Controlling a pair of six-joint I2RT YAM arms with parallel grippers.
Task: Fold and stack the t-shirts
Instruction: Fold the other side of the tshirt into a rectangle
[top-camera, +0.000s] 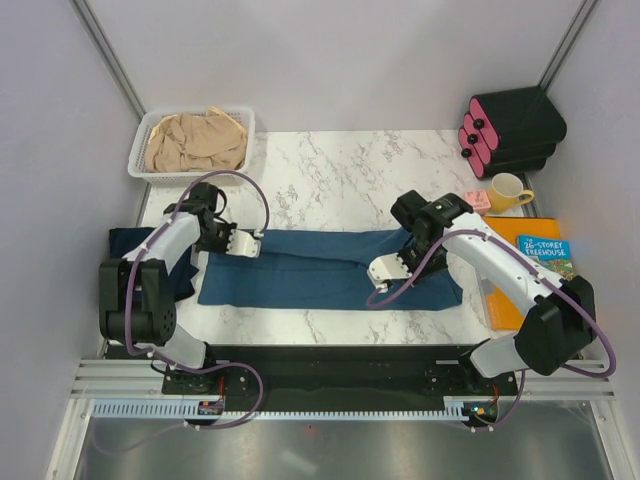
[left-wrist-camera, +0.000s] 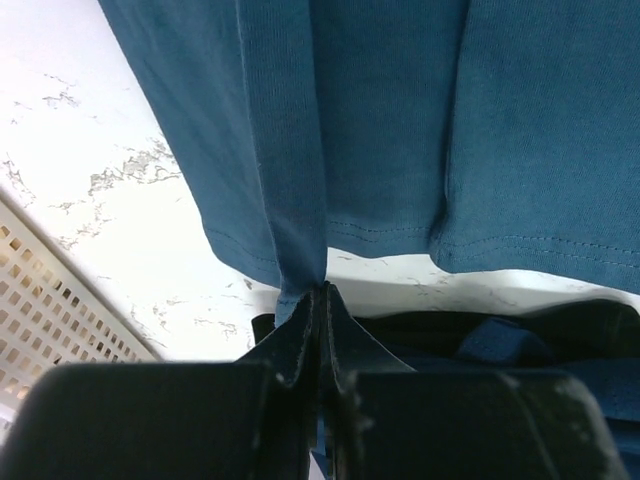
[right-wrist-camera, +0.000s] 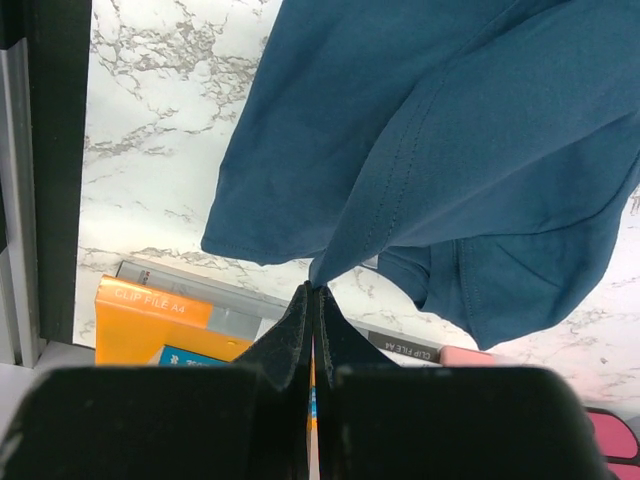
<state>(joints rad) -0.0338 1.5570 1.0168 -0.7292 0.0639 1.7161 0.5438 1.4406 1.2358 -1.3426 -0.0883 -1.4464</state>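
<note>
- Teal shirt lies flat across the worktop, long axis running left to right.
- Left hand clamps its left end; right hand pinches its right end.
- Tan shirt sits crumpled in the basket.

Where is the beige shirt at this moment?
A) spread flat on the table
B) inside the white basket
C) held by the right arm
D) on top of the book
B: the beige shirt lies crumpled inside the white basket; the cloth spread out in front is the blue shirt.
</note>
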